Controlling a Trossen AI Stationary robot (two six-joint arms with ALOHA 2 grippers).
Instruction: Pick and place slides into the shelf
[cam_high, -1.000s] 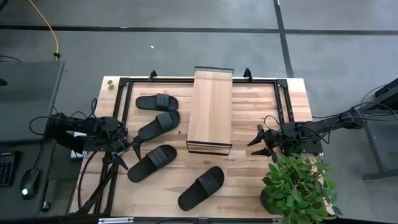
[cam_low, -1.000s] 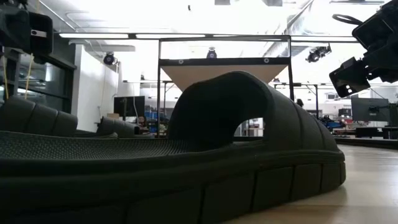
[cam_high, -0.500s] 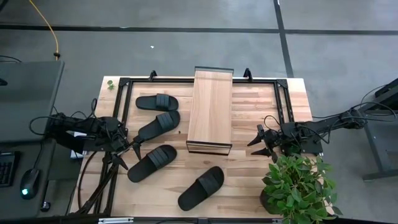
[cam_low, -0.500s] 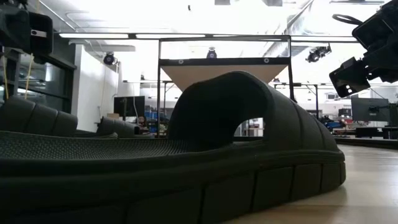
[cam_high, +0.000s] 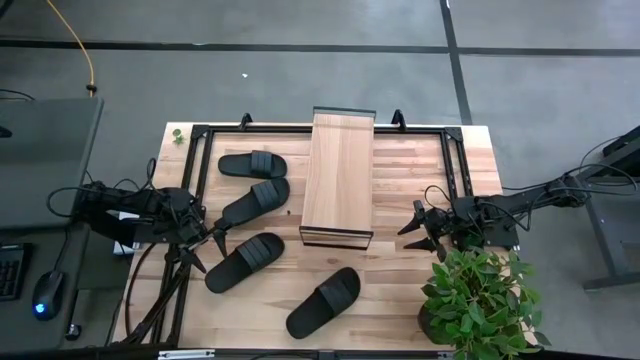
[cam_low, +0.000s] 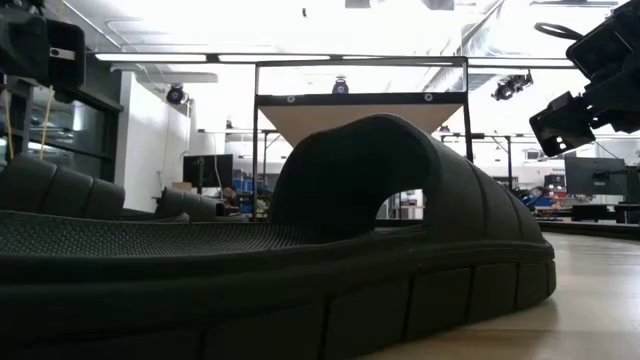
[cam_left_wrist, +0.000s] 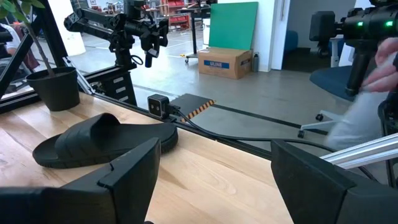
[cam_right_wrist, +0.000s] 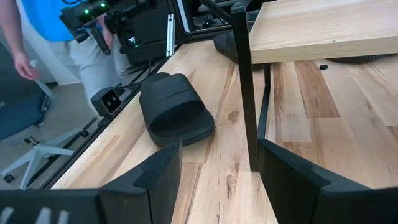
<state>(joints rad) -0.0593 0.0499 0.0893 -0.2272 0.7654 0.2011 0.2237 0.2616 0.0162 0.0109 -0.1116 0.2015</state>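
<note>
Slides (cam_high: 245, 262): four black sandals loose on the table (cam_high: 400, 270), none yet on the shelf (cam_high: 339, 178).

Three lie left of the shelf, one toward the table's near edge. The left gripper (cam_high: 200, 242) stands nearest, claw spread wide and empty, its tips between the heels of the two middle slides. Both of those run diagonally away from it, long axes slanting up toward the shelf. The right gripper (cam_high: 420, 226) waits beyond the shelf beside the potted plant (cam_high: 478, 295), jaws parted, holding nothing, well apart from every slide.
</note>
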